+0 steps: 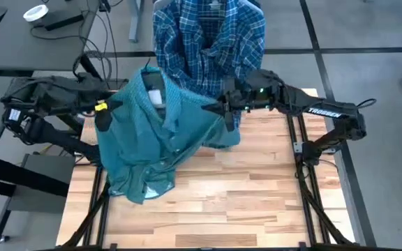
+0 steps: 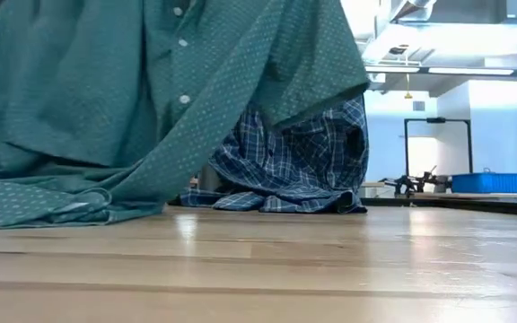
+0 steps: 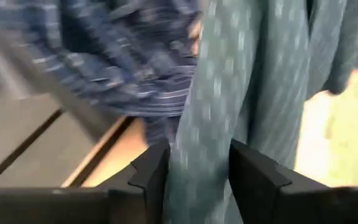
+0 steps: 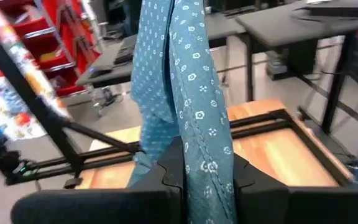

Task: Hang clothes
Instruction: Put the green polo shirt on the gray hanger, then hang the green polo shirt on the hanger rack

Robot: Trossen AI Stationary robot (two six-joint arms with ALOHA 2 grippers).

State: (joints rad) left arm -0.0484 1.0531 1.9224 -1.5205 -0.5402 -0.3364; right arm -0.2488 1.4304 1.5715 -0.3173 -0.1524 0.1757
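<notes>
Fabric of the green shirt hides much of the plaid shirt.

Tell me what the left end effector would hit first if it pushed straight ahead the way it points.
Nothing new at first: the left end effector is already shut on the green shirt, whose fabric hangs right ahead. Beyond that, probably the plaid shirt, though depth is unclear.

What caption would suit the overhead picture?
Both grippers, left and right, hold the green shirt up over the wooden table, plaid shirt behind.
</notes>
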